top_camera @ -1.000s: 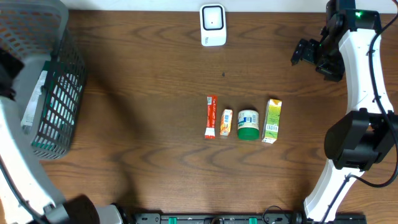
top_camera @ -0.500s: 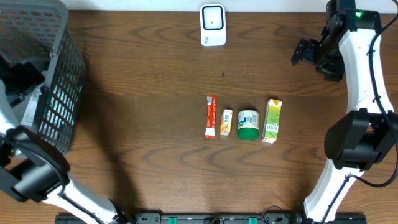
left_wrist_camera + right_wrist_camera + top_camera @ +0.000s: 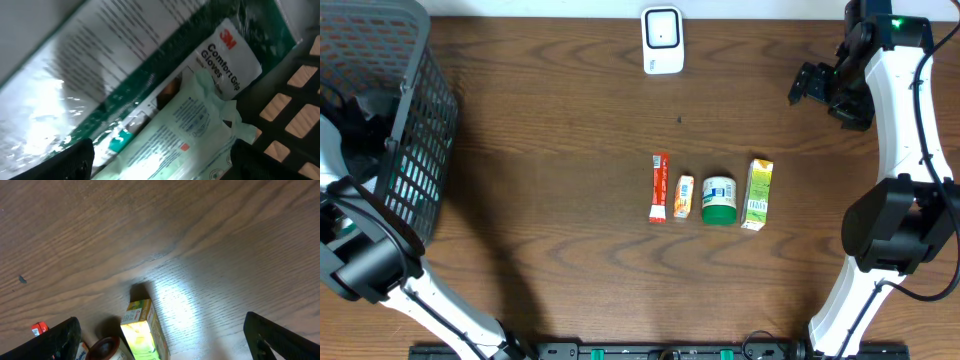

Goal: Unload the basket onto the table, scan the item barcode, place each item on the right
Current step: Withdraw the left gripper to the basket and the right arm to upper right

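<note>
Left fingers (image 3: 75, 160) are standing wide apart and gripping nothing. They're hanging inside the basket (image 3: 420, 150) at the worktop's (image 3: 540, 200) left end, over a 3M Comfort Grip Gloves packet (image 3: 227, 55) with a pale green pouch (image 3: 195, 125) lying on top of it. Can't tell whether the tips are touching the pouch.

Right fingers (image 3: 55, 340) are spreading fully too, empty, hovering over bare wood at the far right corner, well apart from everything else.

Items are sitting in a close row mid-worktop. Left to right they are a red sachet (image 3: 658, 187), a small orange packet (image 3: 684, 197), a green-lidded jar (image 3: 719, 199) and a juice carton (image 3: 757, 194). The white scanner (image 3: 662, 40) is sitting at the far edge, centre, well apart from the row.

Visibility:
- From overhead the basket mesh is hiding most of the left fingers.
- The left wrist view is blurring towards the upper left. Apart from the brand name the print isn't reading, and only the fingertips are showing, in the bottom corners.
- The right wrist view is cropping the jar and sachet at its bottom edge, and glare is washing over the wood beside the carton.
- Barcodes are too small to make out.
- Can't tell whether the carton is standing or lying.
</note>
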Controlling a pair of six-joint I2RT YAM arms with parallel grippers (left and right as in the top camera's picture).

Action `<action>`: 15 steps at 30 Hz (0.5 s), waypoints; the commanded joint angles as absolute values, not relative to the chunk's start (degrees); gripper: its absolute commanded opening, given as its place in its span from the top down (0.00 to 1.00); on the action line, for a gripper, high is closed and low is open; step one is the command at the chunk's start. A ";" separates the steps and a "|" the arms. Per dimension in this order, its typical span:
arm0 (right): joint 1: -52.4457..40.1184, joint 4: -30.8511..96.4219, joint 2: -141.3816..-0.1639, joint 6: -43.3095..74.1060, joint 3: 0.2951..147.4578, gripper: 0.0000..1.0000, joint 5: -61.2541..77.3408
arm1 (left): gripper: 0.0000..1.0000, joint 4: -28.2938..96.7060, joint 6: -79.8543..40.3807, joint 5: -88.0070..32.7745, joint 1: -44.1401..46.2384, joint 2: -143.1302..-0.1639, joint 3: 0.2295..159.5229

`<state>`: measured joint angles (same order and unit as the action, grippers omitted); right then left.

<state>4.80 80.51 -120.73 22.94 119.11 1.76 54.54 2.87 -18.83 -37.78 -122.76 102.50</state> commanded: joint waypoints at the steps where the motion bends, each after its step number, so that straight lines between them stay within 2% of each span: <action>1: 4.80 80.55 -119.48 22.20 119.94 0.01 1.76 | 0.13 54.96 3.62 -21.89 -37.80 -124.44 101.10; 8: 4.80 80.55 -119.48 22.20 119.94 0.01 1.76 | 0.14 53.15 3.62 -21.89 -37.80 -124.51 97.03; 11: 4.80 80.55 -119.48 22.20 119.94 0.01 1.76 | 0.17 53.01 3.62 -22.15 -37.69 -124.51 95.66; 15: 4.80 80.55 -119.48 22.20 119.94 0.01 1.76 | 0.32 53.54 3.62 -30.68 -37.69 -124.49 95.48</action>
<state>4.80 80.53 -120.73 22.94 119.11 1.76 52.64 3.25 -22.59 -37.98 -123.55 97.17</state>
